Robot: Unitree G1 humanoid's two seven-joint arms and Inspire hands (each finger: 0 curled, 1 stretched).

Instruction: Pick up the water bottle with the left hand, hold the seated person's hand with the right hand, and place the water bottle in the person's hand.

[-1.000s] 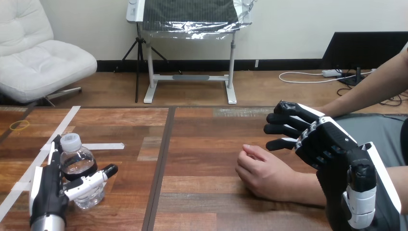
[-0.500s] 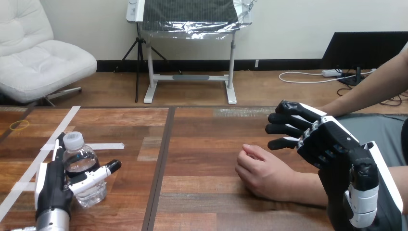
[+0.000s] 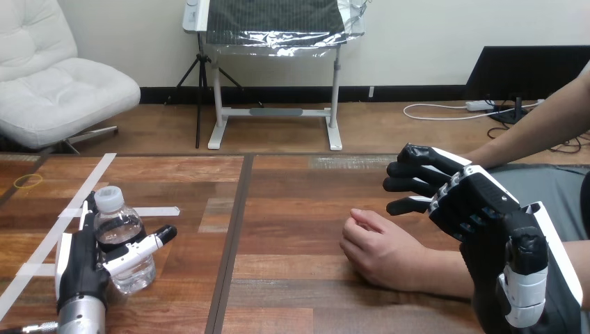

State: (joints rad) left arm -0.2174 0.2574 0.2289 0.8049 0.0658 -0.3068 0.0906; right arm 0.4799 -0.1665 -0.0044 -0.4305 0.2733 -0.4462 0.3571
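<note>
A small clear water bottle (image 3: 126,245) with a white cap stands upright at the table's front left. My left hand (image 3: 78,268) grips it, fingers up its far left side and thumb across its front. The person's hand (image 3: 379,248) rests loosely closed on the table right of centre, its forearm running to the right edge. My right hand (image 3: 474,205) hovers just right of and above it, fingers relaxed and slightly bent toward the left, apart from the person's hand and holding nothing.
White tape strips (image 3: 78,200) cross the wooden table (image 3: 292,209) around the bottle. A yellow rubber band (image 3: 28,181) lies at the far left. The person's other arm (image 3: 543,129) reaches in at the upper right.
My left hand and the bottle have moved together a little forward and to the right. My right hand and the person's hand have barely moved.
</note>
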